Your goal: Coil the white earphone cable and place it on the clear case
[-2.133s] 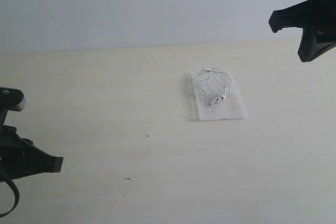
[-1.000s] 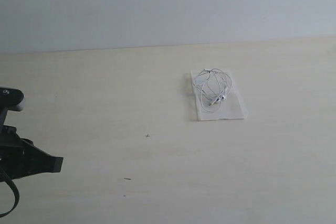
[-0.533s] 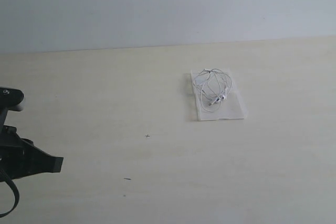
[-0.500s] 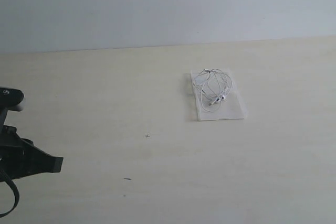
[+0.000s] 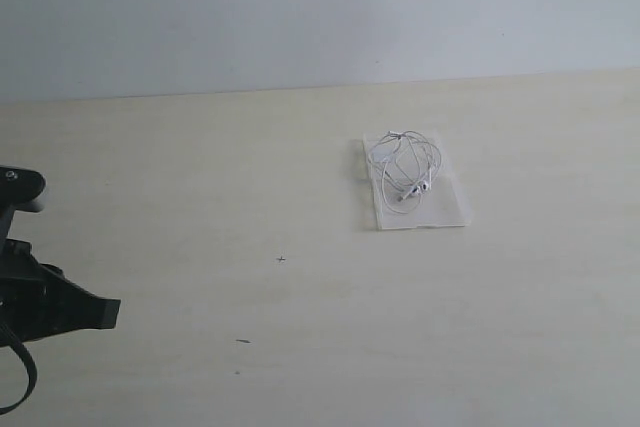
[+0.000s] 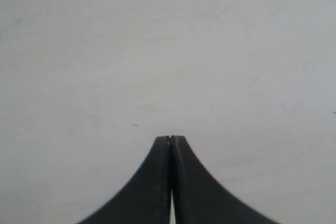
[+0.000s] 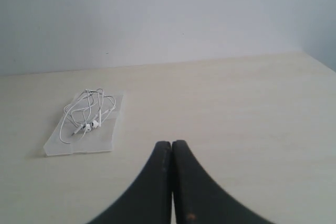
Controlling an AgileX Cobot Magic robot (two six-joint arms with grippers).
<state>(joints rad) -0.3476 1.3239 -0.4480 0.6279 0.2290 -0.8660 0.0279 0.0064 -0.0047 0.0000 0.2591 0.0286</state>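
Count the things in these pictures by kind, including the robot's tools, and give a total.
white earphone cable: 1
clear case: 1
tools: 2 (left tool, right tool)
Total: 4

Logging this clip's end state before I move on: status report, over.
Left hand shut, empty. Right hand shut, empty. Cable loosely coiled, lying on clear case. No obstruction seen.
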